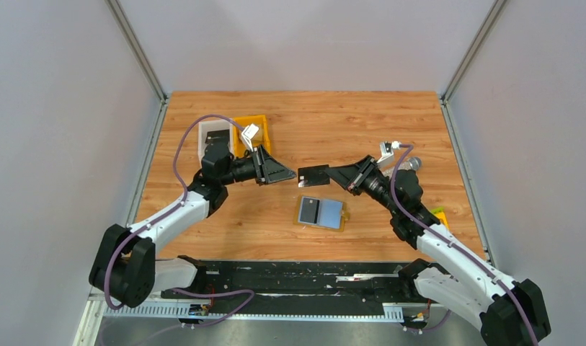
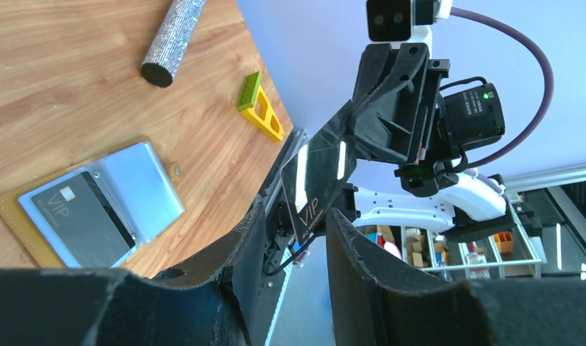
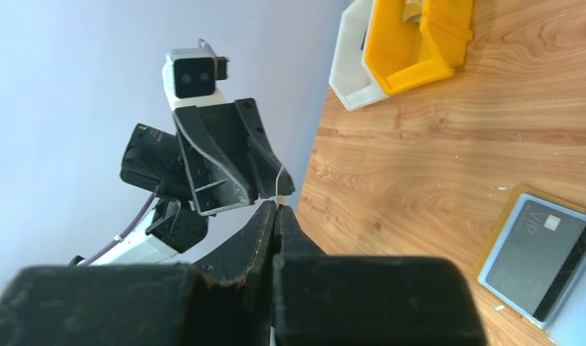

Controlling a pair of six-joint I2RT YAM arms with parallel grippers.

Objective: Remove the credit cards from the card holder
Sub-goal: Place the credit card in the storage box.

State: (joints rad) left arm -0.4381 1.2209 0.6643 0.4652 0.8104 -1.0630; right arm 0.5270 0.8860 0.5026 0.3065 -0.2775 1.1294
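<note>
The card holder (image 1: 321,212) lies open on the table, tan-edged with light-blue panels, and a black card (image 1: 309,210) sits in its left panel. My right gripper (image 1: 331,173) is shut on a second black "VIP" card (image 1: 313,175), held in the air above the table. My left gripper (image 1: 293,175) is open, its fingers on either side of that card's near corner (image 2: 315,180). In the right wrist view the right gripper (image 3: 277,207) pinches the card edge-on (image 3: 280,180). The holder also shows in the left wrist view (image 2: 142,180) and the right wrist view (image 3: 507,209).
An orange bin (image 1: 251,133) and a white bin (image 1: 215,140) stand at the back left behind the left arm. A glittery silver cylinder (image 1: 411,164) and a yellow-green flat tool (image 1: 440,216) lie at the right beside the right arm.
</note>
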